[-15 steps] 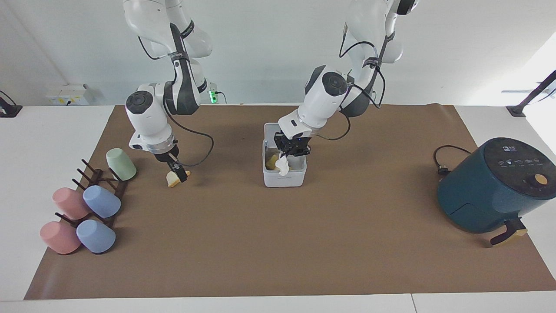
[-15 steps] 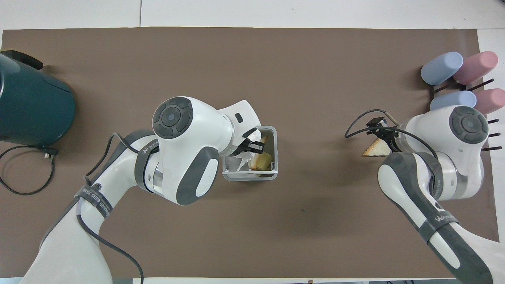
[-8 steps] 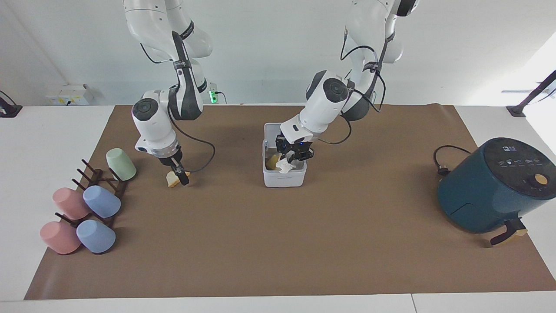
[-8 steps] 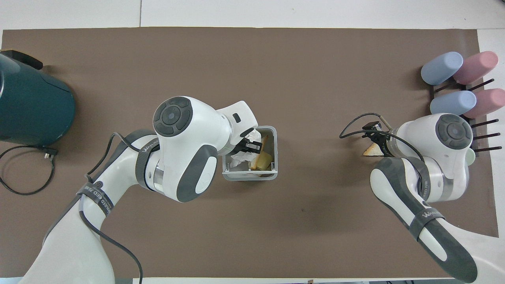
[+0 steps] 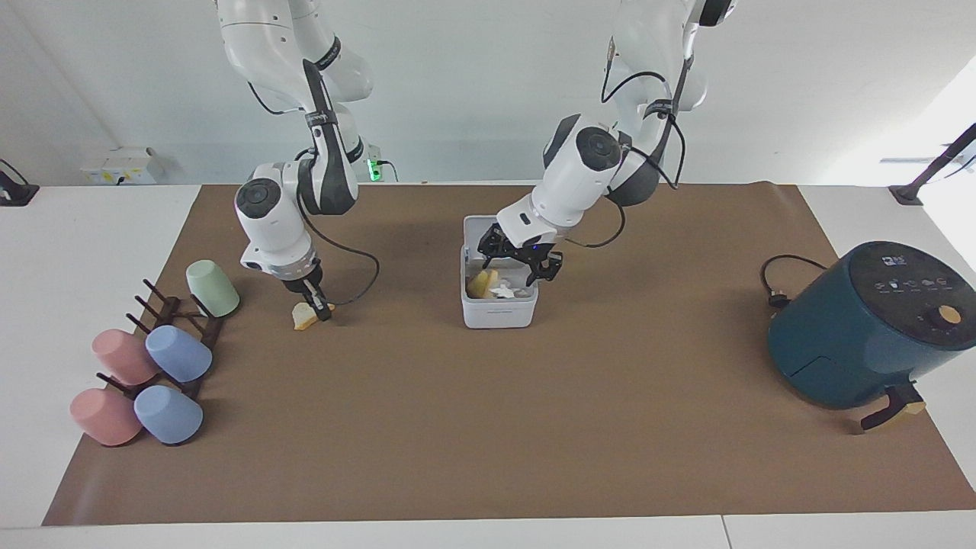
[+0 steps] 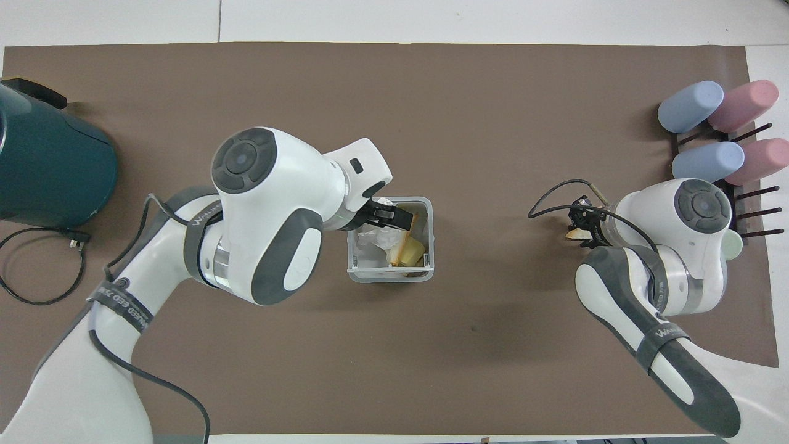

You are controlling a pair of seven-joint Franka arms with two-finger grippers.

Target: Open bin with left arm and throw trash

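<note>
While the left gripper [image 5: 520, 268] hangs spread wide over the open bin [image 5: 499, 309], the right gripper [image 5: 318, 303] pinches a bread piece [image 5: 304, 316] on the mat.

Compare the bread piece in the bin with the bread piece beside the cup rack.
The bread piece in the bin lies inside the open bin, beside the paper wad; the bread piece on the mat lies out on the brown mat.

The left gripper hangs open over the binned piece, apart from it; the right gripper is down at the mat piece.

Both are small, pale, tan-crusted.
</note>
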